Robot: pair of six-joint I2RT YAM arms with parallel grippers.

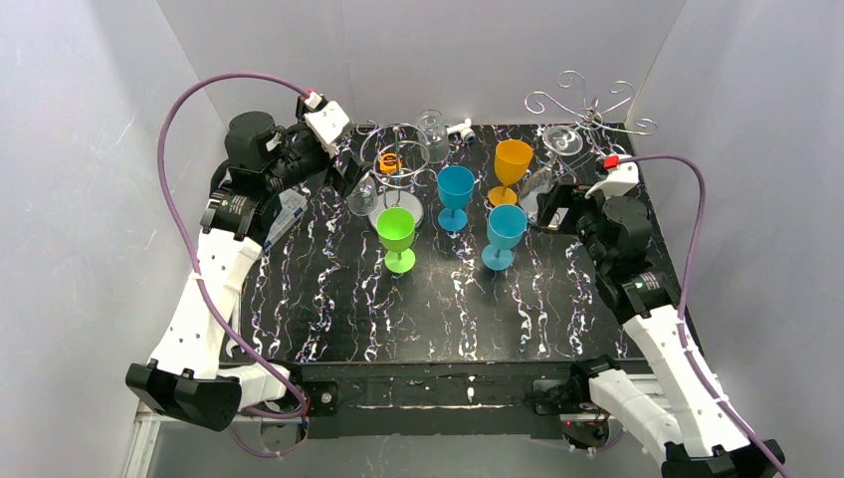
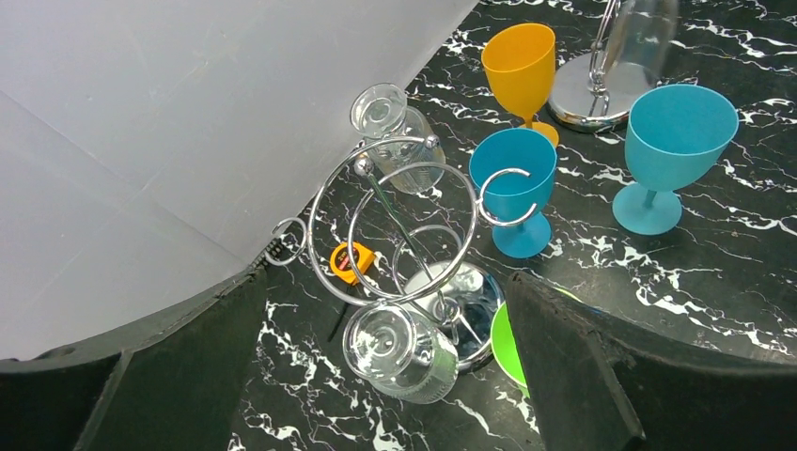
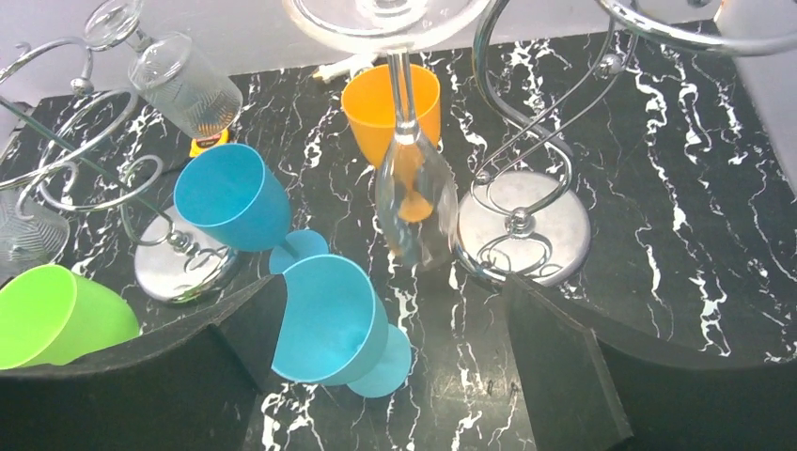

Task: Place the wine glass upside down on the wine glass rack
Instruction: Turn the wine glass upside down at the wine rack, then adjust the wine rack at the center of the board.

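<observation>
Right tool (image 3: pixel 390 305) spread, empty; clear stemmed wine glass (image 3: pixel 414 202) hangs inverted on tall silver scroll-armed wire rack (image 3: pixel 522 230). Careless retreat could knock it loose or topple teal plastic goblet (image 3: pixel 329 319) beside.

Right wrist view: the clear stemmed wine glass (image 3: pixel 414 202) hangs bowl-down, its foot sliced off by the top edge, and the tall silver wire rack (image 3: pixel 554 218) loses its scroll arms up there too. The lime-green plastic goblet (image 3: pixel 52 315) is clipped at the left edge. In the left wrist view, just a sliver of it peeks from behind one dark finger (image 2: pixel 583 376) of the left gripper (image 2: pixel 383 282). The small orange thing (image 2: pixel 352 261) under the shorter silver loop-ring stand (image 2: pixel 395 225)? A tape measure.
</observation>
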